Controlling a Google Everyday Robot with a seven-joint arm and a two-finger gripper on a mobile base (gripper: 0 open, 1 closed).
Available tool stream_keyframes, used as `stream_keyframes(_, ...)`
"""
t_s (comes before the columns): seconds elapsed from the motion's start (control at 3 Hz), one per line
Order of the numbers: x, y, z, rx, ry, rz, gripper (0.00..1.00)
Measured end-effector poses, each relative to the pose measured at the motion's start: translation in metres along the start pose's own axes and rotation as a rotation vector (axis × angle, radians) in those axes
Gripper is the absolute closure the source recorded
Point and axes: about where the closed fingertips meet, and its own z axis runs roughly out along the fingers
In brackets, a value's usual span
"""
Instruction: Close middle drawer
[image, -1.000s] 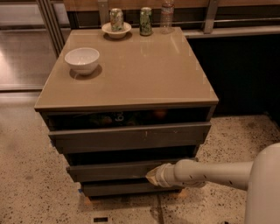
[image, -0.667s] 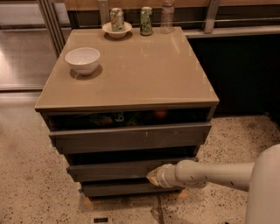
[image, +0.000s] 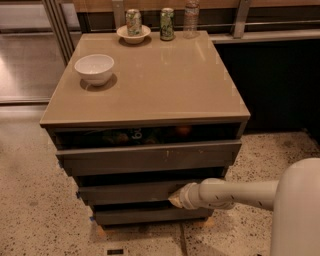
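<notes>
Camera view: the gripper (image: 176, 199), spread or closed unclear, touches the middle drawer (image: 125, 192), whose front runs leftward from it; above it a taller drawer (image: 150, 157) stands ajar; farther up-left, a white bowl (image: 94, 68).

Cabinet top (image: 165, 85): bowl (image: 94, 67); behind-right of bowl, in a row: saucer (image: 124, 35), can (image: 167, 24), bottle (image: 190, 19). Gripper (image: 176, 199) at middle drawer (image: 125, 192) front.
</notes>
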Motion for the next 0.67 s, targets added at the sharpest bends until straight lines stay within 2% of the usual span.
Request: stream_keyframes(0.67,0.0047,-0.0039,-0.0003,0.006,0.009,-0.002,1.0)
